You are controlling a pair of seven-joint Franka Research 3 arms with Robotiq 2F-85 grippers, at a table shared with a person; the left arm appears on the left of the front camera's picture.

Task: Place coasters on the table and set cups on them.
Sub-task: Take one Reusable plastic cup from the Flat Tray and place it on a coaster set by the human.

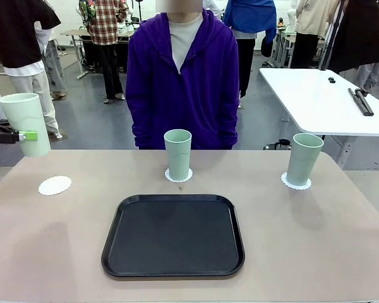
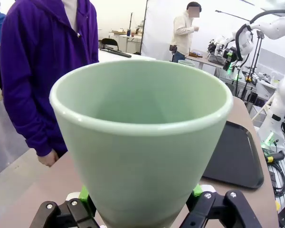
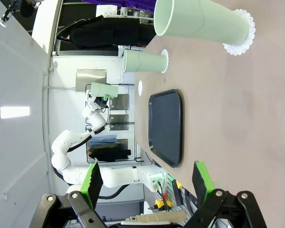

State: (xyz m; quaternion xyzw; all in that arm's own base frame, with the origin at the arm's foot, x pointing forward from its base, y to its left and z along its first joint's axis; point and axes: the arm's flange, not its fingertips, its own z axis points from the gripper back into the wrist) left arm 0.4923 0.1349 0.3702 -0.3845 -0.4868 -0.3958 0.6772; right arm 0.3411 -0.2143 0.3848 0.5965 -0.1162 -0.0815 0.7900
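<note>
Above the bench's [image 1: 341, 252] left edge, your left tool [image 2: 140, 205] is clamping the cup [image 1: 26, 123]; overshooting the bare coaster [image 1: 55, 185] is risking a tip.

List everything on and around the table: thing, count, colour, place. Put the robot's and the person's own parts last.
cups: three, pale mint green; one at the far middle on a coaster, one at the far right on a coaster, one held up above the table's left end
coasters: three, white, lacy; one under the middle cup, one under the right cup, one bare at the left
tray: one, black, near middle of the table
table: one, beige-tan
white table: one, far right behind
person: one, purple hoodie, at the far side
left hand: shut on the raised cup
right hand: open, holding nothing
</note>
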